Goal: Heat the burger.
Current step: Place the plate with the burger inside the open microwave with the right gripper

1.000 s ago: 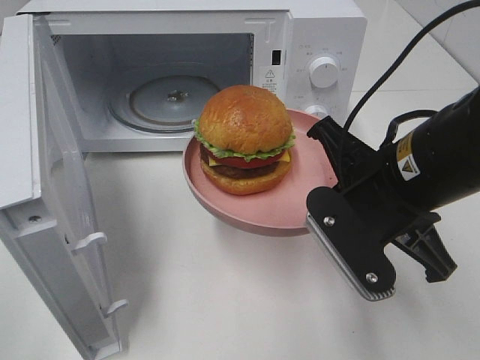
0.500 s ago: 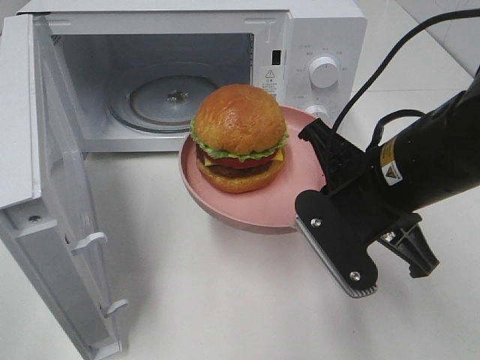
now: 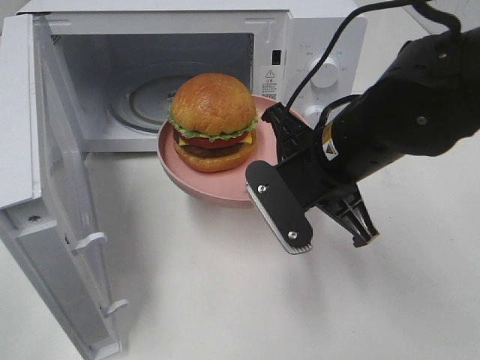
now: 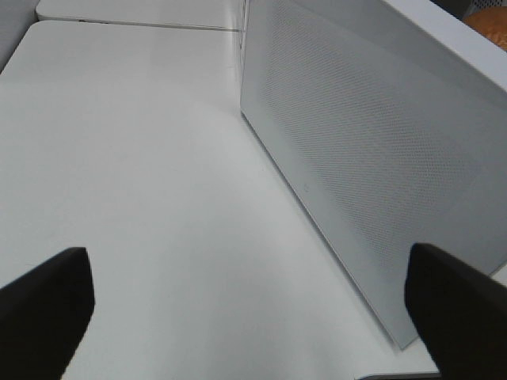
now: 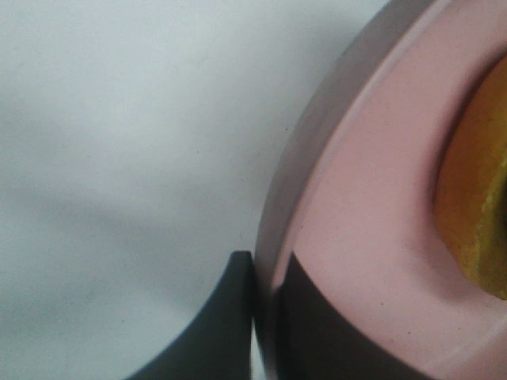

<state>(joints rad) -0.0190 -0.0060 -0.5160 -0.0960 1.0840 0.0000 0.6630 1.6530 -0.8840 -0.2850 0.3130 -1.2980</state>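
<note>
My right arm [image 3: 409, 112], thick, black and jointed, extends in from the right of the high view and slopes down toward the middle. Its black two-fingered gripper [image 3: 266, 166] is pinched tight on the rim of the round pink plate [image 3: 214, 191]. On my right wrist view, one dark finger [image 5: 222, 317] sits on each side of that rim. My left black gripper [image 4: 253, 317] is spread wide and empty.

It looked like a mock kitchen in a robot lab: a white microwave [image 3: 319, 45] stood open on a plain white table [image 3: 225, 300], just beyond the jaws of the black right arm [image 3: 420, 112], with the burger [image 3: 214, 112] on a pink plate [image 3: 225, 187].
</note>
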